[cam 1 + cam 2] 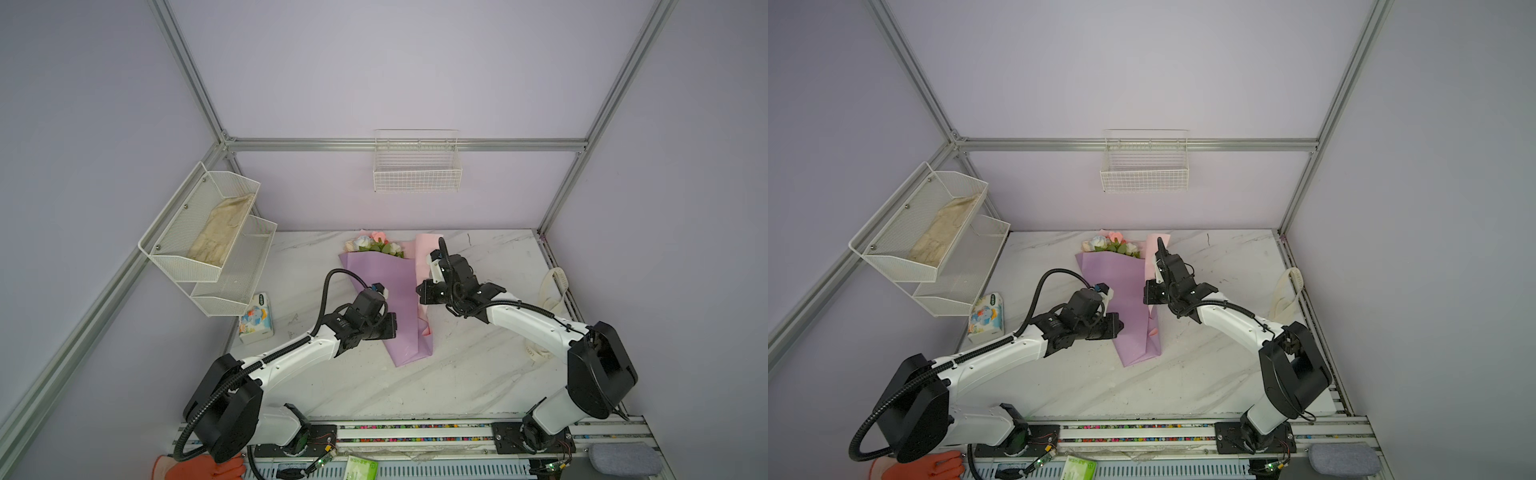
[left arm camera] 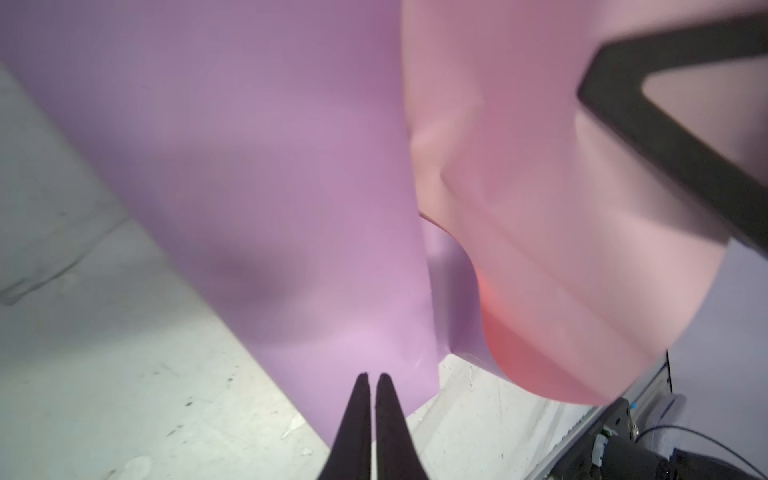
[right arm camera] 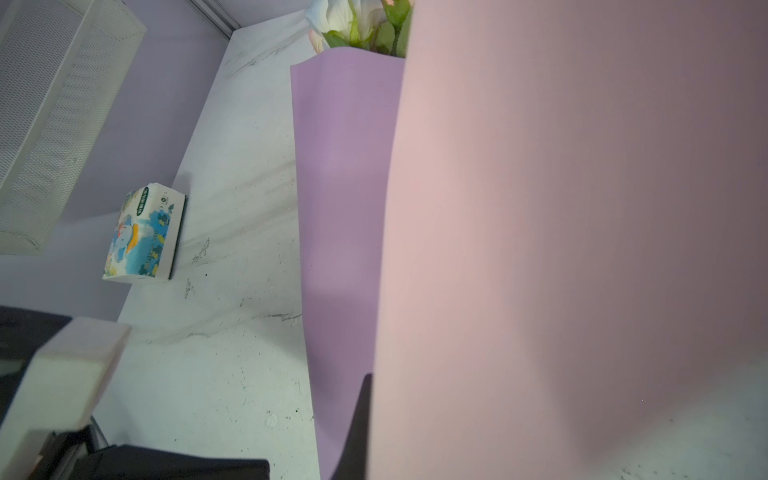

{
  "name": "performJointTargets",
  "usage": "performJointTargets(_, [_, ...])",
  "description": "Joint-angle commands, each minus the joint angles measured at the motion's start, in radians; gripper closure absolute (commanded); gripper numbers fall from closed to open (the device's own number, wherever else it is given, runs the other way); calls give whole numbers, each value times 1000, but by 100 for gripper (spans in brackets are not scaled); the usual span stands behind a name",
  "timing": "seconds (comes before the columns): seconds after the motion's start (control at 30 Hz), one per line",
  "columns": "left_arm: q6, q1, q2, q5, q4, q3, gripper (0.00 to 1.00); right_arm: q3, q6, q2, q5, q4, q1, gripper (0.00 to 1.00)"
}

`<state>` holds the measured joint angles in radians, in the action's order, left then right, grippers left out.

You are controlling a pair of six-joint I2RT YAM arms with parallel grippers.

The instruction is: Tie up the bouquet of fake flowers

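- Left gripper (image 2: 372, 376) has its two fingers all but pressed together, with only a hairline slit between them and nothing seen in the slit.
- Its tips sit over the lilac wrap (image 2: 257, 166), close to that wrap's edge beside the bare table (image 2: 124, 374). Whether they touch the paper cannot be told.
- Right gripper (image 1: 420, 293) is clamped on the pink flap (image 1: 424, 253). In its wrist view one dark finger (image 3: 360, 419) lies against the flap's edge, and the other is hidden behind the pink.
- That flap stands up off the table along the bouquet's right side, while the lilac wrap lies folded over the stems.
- In both top views the bouquet (image 1: 401, 286) lies on the table at mid-width, toward the rear, between the two grippers.
- Its rose heads (image 1: 374, 245) point to the rear wall, and the wrap's pointed end points toward the arms' bases.
- Pink, white, pale blue and cream blooms with green leaves poke out of the wrap's open top.
- At the table's left edge a tissue pack (image 1: 256, 318) sits well apart from the bouquet, just below a mesh shelf (image 1: 199, 232) on the left wall.
- Along the table's right edge a cream ribbon (image 1: 555, 286) lies behind the right arm, apart from the bouquet.
- On the rear wall a wire basket (image 1: 417, 174) hangs above the flowers.
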<state>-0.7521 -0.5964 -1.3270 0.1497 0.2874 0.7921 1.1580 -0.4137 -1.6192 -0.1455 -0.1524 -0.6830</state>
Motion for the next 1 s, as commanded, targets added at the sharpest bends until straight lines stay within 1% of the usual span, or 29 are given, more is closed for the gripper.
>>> performJointTargets(0.0, [-46,56,-3,111,-99,-56,91,62,3,-48,92,-67,-51,100])
performJointTargets(0.1, [-26,72,-74,163,-147,-36,91,145,6,-121,152,-130,-100,100])
performJointTargets(0.13, [-30,75,-113,167,-135,-19,95,177,7,-155,164,-157,-114,100])
performJointTargets(0.17, [-41,75,-112,148,-139,-19,96,200,16,-181,170,-170,-132,100])
performJointTargets(0.2, [-62,75,-97,123,-163,-41,96,225,19,-210,181,-184,-152,100])
performJointTargets(0.23, [-87,84,-40,94,-169,-61,93,244,18,-234,188,-193,-167,100])
performJointTargets(0.27, [-108,93,-12,68,-158,-75,92,259,17,-252,191,-197,-181,100])
performJointTargets(0.33, [-156,117,46,-2,-76,-87,92,286,17,-285,196,-205,-200,100])
performJointTargets(0.4, [-167,150,107,-40,-9,-101,83,292,10,-309,172,-186,-201,96])
performJointTargets(0.43, [-162,160,133,-37,-8,-113,82,294,10,-313,153,-174,-204,96])
performJointTargets(0.53, [-159,184,204,-25,-27,-159,74,298,7,-331,129,-150,-207,93])
performJointTargets(0.57, [-168,194,222,-25,-32,-173,69,302,7,-337,119,-149,-206,93])
performJointTargets(0.67, [-188,234,265,16,-65,-202,63,297,7,-350,84,-126,-207,90])
performJointTargets(0.73, [-204,257,283,50,-115,-215,52,280,-1,-349,48,-82,-206,79])
performJointTargets(0.77, [-209,271,286,73,-136,-216,48,273,-9,-349,32,-62,-206,71])
performJointTargets(0.8, [-211,284,280,92,-149,-214,46,258,-17,-344,22,-33,-205,64])
performJointTargets(0.87, [-225,307,264,124,-166,-206,44,231,-28,-340,-26,29,-206,58])
performJointTargets(0.97, [-248,321,239,174,-226,-209,42,218,-42,-343,-37,65,-207,54])
